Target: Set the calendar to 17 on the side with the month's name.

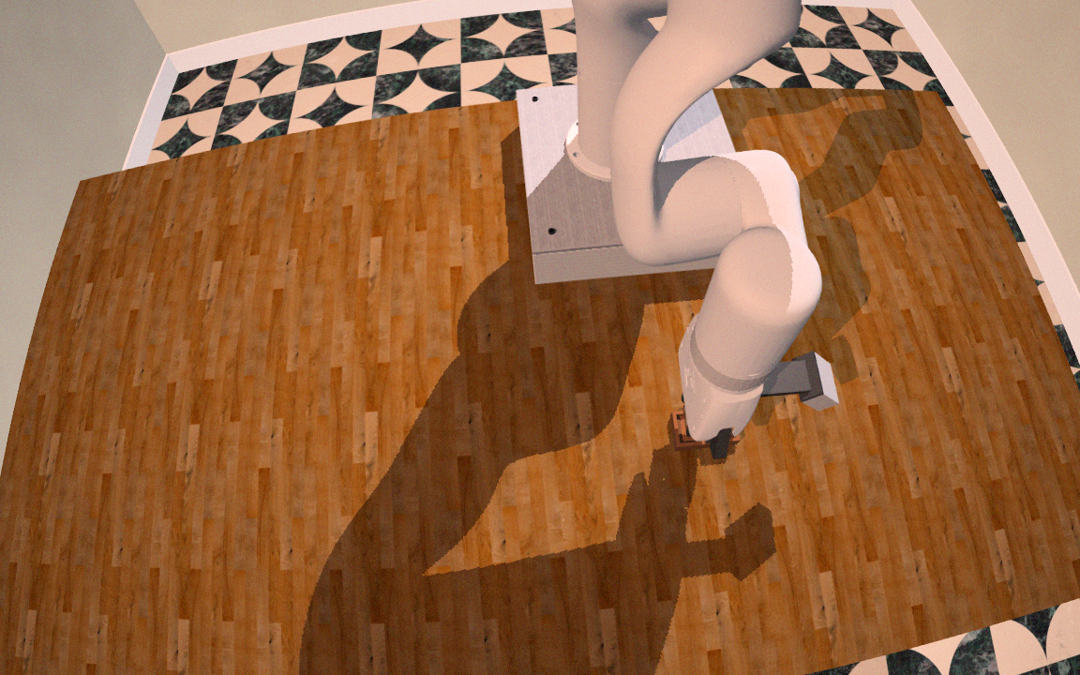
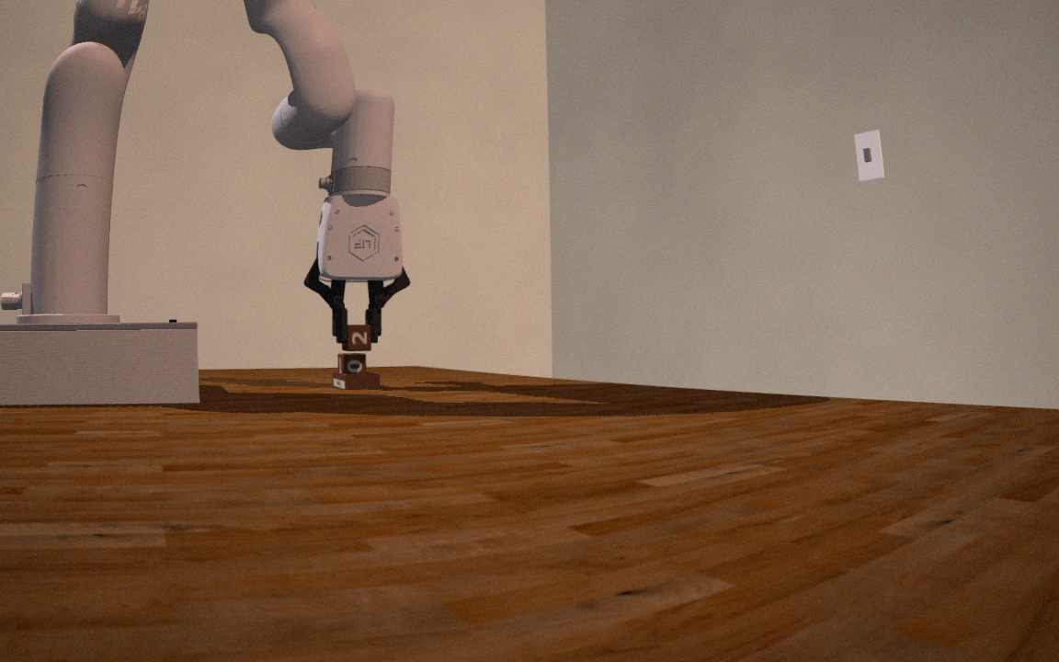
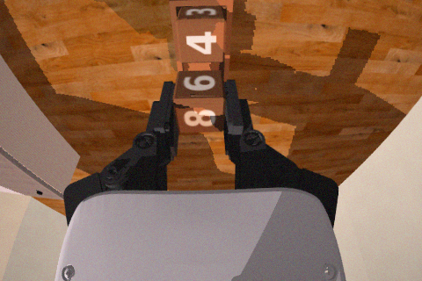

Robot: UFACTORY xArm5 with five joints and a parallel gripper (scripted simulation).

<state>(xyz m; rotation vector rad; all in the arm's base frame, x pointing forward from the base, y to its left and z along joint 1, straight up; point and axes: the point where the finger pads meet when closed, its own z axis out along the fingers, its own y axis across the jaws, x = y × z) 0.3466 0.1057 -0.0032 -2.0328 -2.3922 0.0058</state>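
Calendar [image 1: 677, 440] [image 2: 364, 381] [image 3: 174, 31], pincer [image 1: 708, 444] [image 2: 358, 336] [image 3: 200, 97] pointing down above it, one cube [image 2: 358, 337] [image 3: 199, 114] (showing 8) gripped.

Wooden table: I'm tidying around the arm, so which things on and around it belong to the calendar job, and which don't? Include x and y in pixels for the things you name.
For the job:
- tray [image 2: 364, 382] [image 3: 174, 35]
- cube in the tray [image 2: 351, 363] [image 3: 201, 40]
- cube held above it [image 2: 358, 337] [image 3: 200, 85]
- gripper [image 2: 358, 336] [image 3: 200, 97]

Not for the job:
- wall switch [image 2: 868, 155]

Nothing loose lies about.
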